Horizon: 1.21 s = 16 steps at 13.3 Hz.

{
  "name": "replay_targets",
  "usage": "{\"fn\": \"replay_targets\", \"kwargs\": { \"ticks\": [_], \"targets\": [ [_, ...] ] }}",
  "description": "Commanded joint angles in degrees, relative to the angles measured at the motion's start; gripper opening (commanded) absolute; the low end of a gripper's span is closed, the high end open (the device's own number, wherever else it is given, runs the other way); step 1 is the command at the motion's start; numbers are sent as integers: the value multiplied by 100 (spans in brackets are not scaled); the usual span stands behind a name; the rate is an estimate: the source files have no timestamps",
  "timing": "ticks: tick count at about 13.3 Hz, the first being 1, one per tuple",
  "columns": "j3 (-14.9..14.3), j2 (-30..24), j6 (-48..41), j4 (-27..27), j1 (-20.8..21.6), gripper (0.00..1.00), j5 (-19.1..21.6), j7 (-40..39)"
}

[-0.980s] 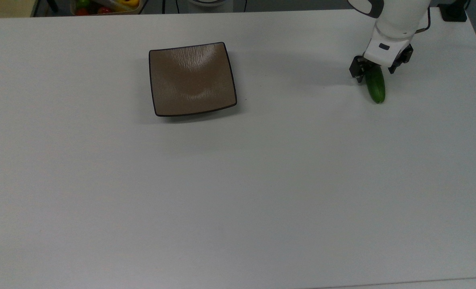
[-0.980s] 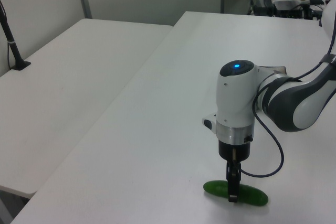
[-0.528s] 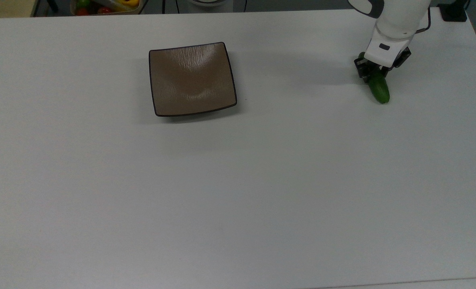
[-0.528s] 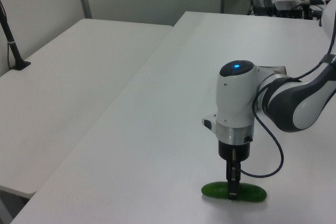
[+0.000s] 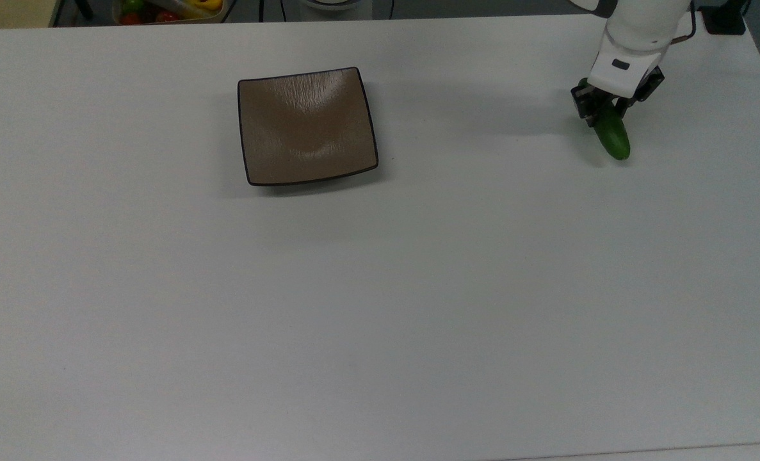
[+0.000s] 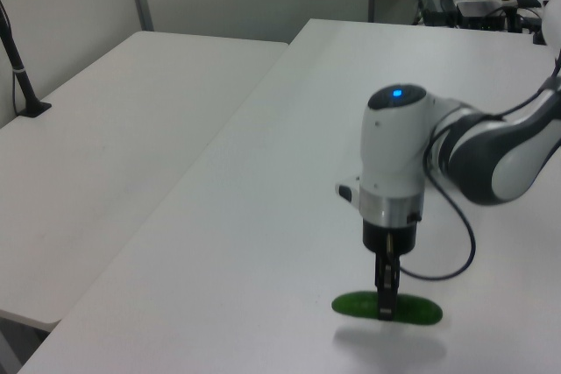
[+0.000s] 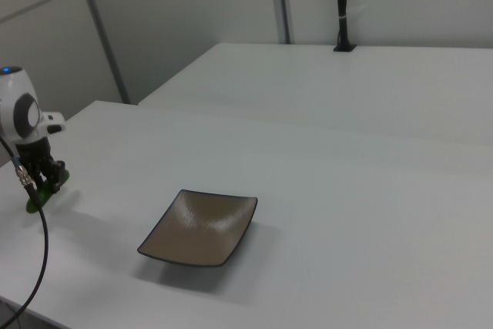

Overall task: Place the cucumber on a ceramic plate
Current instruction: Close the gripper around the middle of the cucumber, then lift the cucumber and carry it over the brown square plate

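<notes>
The dark green cucumber [image 5: 614, 138] is at the top view's far right, held around its middle by my gripper [image 5: 601, 110], which is shut on it. In the left view the cucumber [image 6: 415, 312] hangs level just above the white table, with a faint shadow beneath it and the gripper [image 6: 385, 306] clamped across its middle. The square brown ceramic plate [image 5: 306, 125] lies bare at the top view's upper middle, well to the left of the cucumber. In the right view the gripper [image 7: 40, 181] and cucumber [image 7: 34, 205] are at the far left, the plate [image 7: 200, 229] near the centre.
A container of coloured vegetables [image 5: 169, 9] sits beyond the table's far edge at the top view's upper left. A black box [image 5: 724, 19] is at the upper right corner. A second white table [image 6: 105, 146] with a black post [image 6: 21, 72] adjoins.
The gripper closed on the cucumber, which turned a little. It has since risen slightly off the table with the cucumber, and a shadow now shows underneath.
</notes>
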Motion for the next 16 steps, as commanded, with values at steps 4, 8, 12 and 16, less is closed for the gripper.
{"fn": "replay_targets", "kwargs": {
  "ticks": [4,8,12,16],
  "targets": [
    [-105,-1842,-1708,-90,-592,14,30,-270],
    [-666,-2801,-2762,-90,-681,14,355,-1183],
    [-1089,-3267,-3608,-125,-1312,17,356,-2458],
    [-1089,-3330,-3512,-423,-2655,20,250,-3645]
  ]
}}
